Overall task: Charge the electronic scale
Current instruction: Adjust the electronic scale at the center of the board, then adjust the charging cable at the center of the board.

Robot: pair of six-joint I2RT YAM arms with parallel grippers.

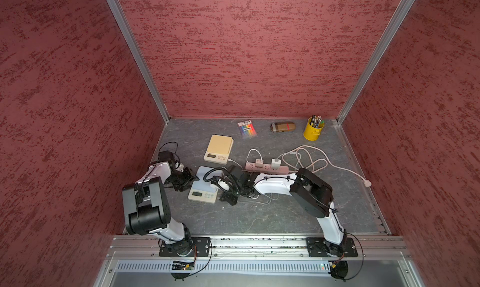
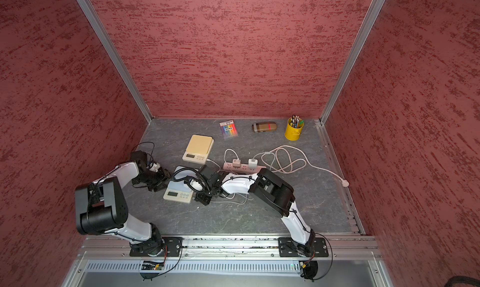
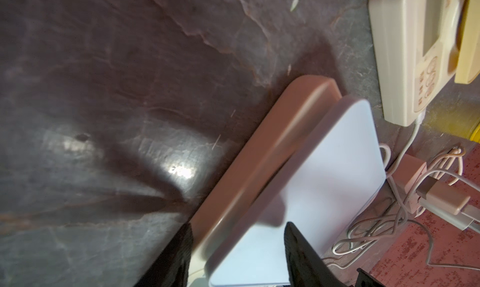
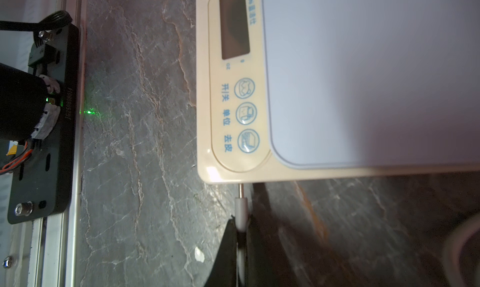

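The electronic scale point(image 1: 202, 195), cream with a pale blue platform point(image 4: 363, 78), lies near the front of the grey table, display toward the arms' bases. My right gripper point(image 4: 241, 218) is shut on a white charging plug point(image 4: 241, 207). The plug's metal tip point(image 4: 241, 191) meets the scale's side wall near the button corner; I cannot tell whether it is inside a socket. My left gripper point(image 3: 239, 224) is open astride the scale's opposite edge point(image 3: 259, 169). One finger stands beside the side wall and the other over the platform. In both top views the arms hide much of the scale.
A second scale point(image 1: 219, 145) with a tan top stands behind, a white cable at its corner. A pink power strip point(image 1: 265, 169) holds two adapters, with looped cables point(image 1: 306, 158) beside it. A marker pack point(image 1: 247, 128), a pencil case point(image 1: 282, 127) and a yellow pen cup point(image 1: 313, 129) line the back.
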